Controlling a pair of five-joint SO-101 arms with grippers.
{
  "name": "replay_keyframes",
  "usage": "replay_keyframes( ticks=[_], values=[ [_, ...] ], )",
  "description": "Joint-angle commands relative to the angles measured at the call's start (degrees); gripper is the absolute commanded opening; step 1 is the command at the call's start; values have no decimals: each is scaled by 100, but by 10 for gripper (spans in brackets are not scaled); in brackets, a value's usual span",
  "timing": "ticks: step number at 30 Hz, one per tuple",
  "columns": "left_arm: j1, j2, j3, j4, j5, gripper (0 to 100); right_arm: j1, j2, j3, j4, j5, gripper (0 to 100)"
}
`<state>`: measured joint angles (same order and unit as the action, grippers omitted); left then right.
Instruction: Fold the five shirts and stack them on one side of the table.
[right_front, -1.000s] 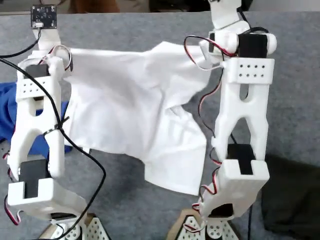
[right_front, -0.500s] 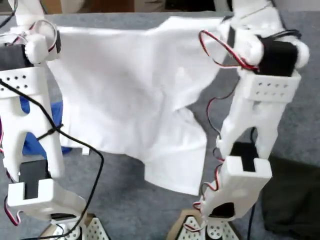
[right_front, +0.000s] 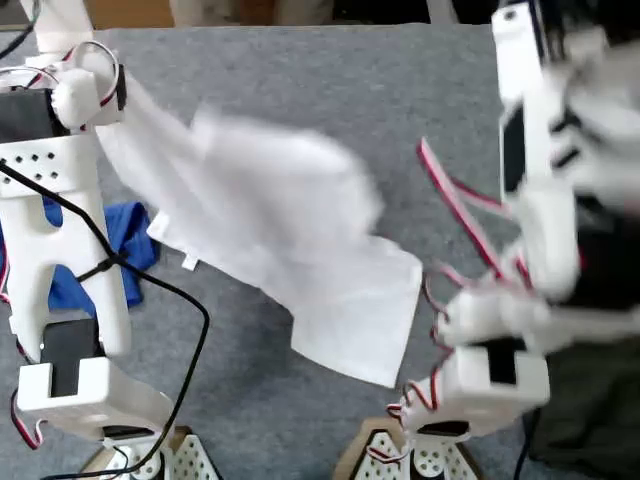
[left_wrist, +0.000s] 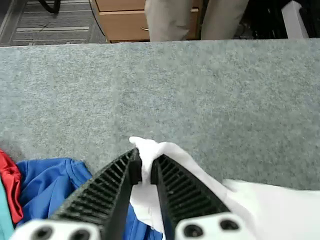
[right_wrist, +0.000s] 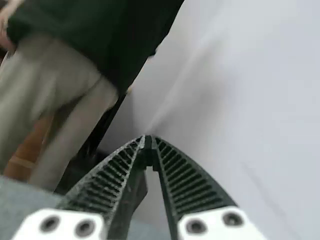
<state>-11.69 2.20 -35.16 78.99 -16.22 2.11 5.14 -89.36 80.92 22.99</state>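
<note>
Left gripper (left_wrist: 142, 161), which is mine, is clamped on one corner of the white shirt (right_front: 290, 230), with a tuft of fabric standing up between its jaws. I hold that corner raised at the far left of the table (right_front: 300, 70). From there the shirt runs slantwise toward the near middle, where its lower edge lies on the felt just beside the base of my right arm. Its long axis thus goes from my held corner at far left to the free hem at near centre; the upper stretch hangs off the surface, rumpled and not spread. Right gripper (right_wrist: 148, 143) has its jaws pressed together on nothing, lifted well above the table and aimed at the room behind. The free end of the shirt lies on the right arm's side, so I judge that arm the nearer one for taking a second corner, which it would reach by coming down and inward. A blue shirt (right_front: 135, 230) lies crumpled under my left arm, with a red cloth (left_wrist: 7, 185) against it; a dark cloth (right_front: 590, 420) lies at the near right.
</note>
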Motion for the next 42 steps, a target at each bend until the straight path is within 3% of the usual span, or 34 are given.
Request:
replay_keyframes(
  ticks=[1, 6, 11, 19, 28, 39, 42],
  values=[
    [-44, -462, -501, 325, 9, 19, 92, -743, 391, -176, 70, 5],
    [44, -963, -536, 457, 9, 19, 40, -1024, 1974, 308, 18, 5],
    [246, -1042, -114, 466, 9, 19, -752, -831, 3899, 941, -211, 5],
    [237, -1059, 1574, 360, -26, 19, -2088, 295, 5859, 563, -264, 10],
    [9, -1068, 3508, -686, -35, 19, -2510, 2598, 5648, 422, -264, 119],
    [0, -1068, 4536, -1591, 18, 19, -2510, 5059, 3802, 1037, -343, 114],
    [0, -1068, 4809, -1864, 105, 19, -2396, 5525, 3073, 1459, -378, 20]
  ],
)
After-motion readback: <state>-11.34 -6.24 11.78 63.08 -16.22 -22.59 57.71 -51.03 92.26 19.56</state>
